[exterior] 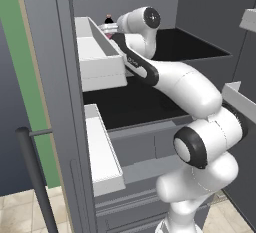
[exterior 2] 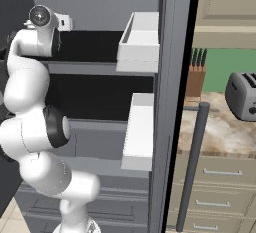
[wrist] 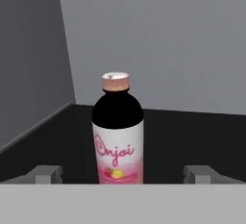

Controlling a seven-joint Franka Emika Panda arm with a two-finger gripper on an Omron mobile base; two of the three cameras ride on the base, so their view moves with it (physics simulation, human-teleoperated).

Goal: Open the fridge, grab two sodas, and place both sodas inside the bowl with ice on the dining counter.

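Two finger tips sit low in the hand view, one at lower left and one at lower right, spread wide; the gripper [wrist: 122, 174] holds nothing. Centred between the tips, and just beyond them, stands the bottle [wrist: 117, 131]. It is upright on the black shelf [wrist: 192, 136], long axis vertical, cap toward the top of the frame, pink label facing the camera. Whether the tips already flank its body or stop just short cannot be told from this angle.

In the left base view the arm reaches up into the open fridge [exterior: 50, 77], the hand at upper centre of the frame beside a white door bin [exterior: 97, 57]; the bottle's cap [exterior: 108, 19] peeks out just left of the wrist, on the top shelf.

Judgement: the bottle lies dead ahead along the approach line, so the coming move is probably a short straight advance and a closing across the bottle's width.
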